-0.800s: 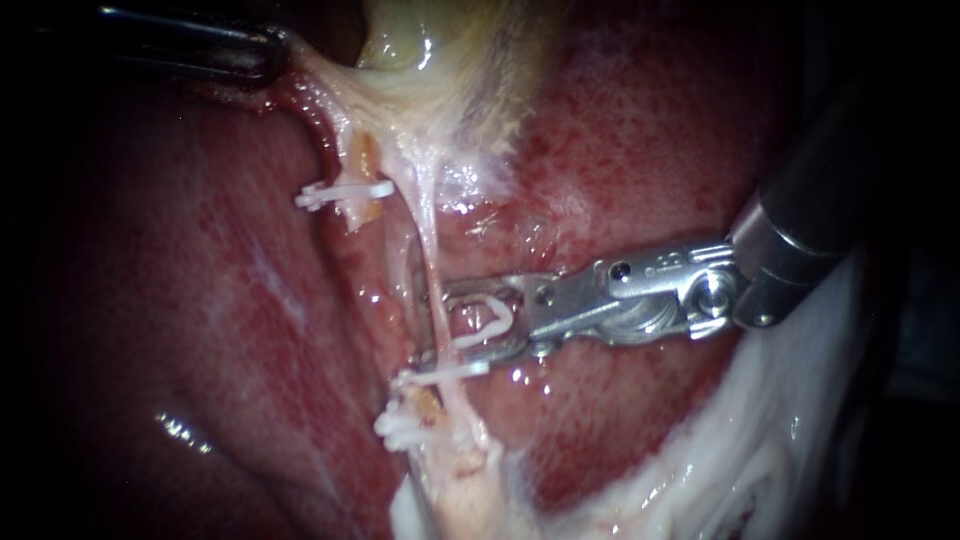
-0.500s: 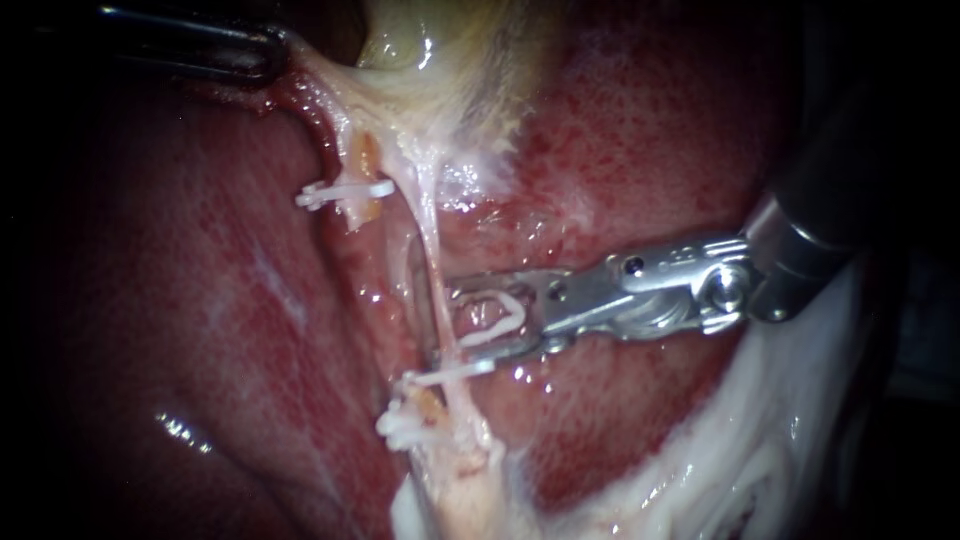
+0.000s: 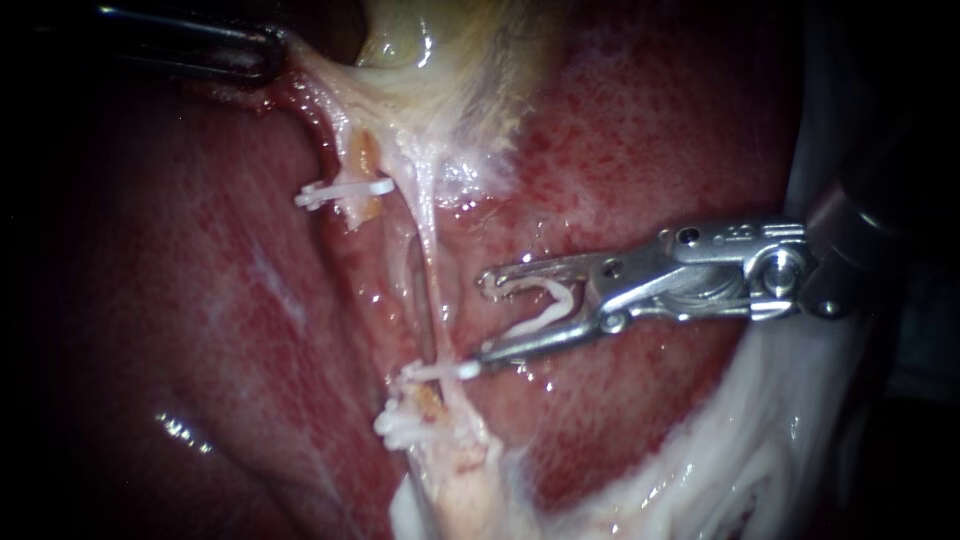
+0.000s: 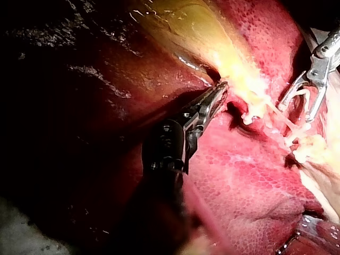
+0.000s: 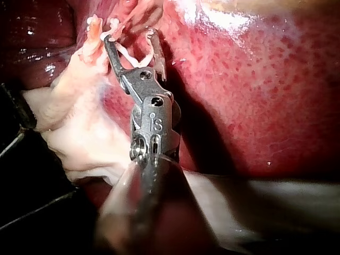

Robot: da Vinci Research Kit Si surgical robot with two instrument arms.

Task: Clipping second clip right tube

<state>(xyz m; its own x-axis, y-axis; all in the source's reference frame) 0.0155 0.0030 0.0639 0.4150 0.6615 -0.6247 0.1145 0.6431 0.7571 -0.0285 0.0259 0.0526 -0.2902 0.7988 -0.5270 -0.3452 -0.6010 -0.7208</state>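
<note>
Right instrument (image 3: pixel 483 320): wide-spread jaws held 1 unclosed clip (image 3: pixel 560 300); right tube (image 3: pixel 432 270) lay just ahead. Left instrument (image 3: pixel 268 55): jaws gripped gallbladder (image 3: pixel 400 40).

The left instrument (image 4: pixel 220 89) lies over dark red liver (image 4: pixel 244 180), and its jaws pinch the pale edge of the yellow gallbladder (image 4: pixel 196 37). Ahead and beside it, the right instrument (image 4: pixel 295 110) has its jaws spread wide, with a white clip (image 4: pixel 301 94) between them, touching both. Thin pale tubes (image 4: pixel 276 114) run near them.
</note>
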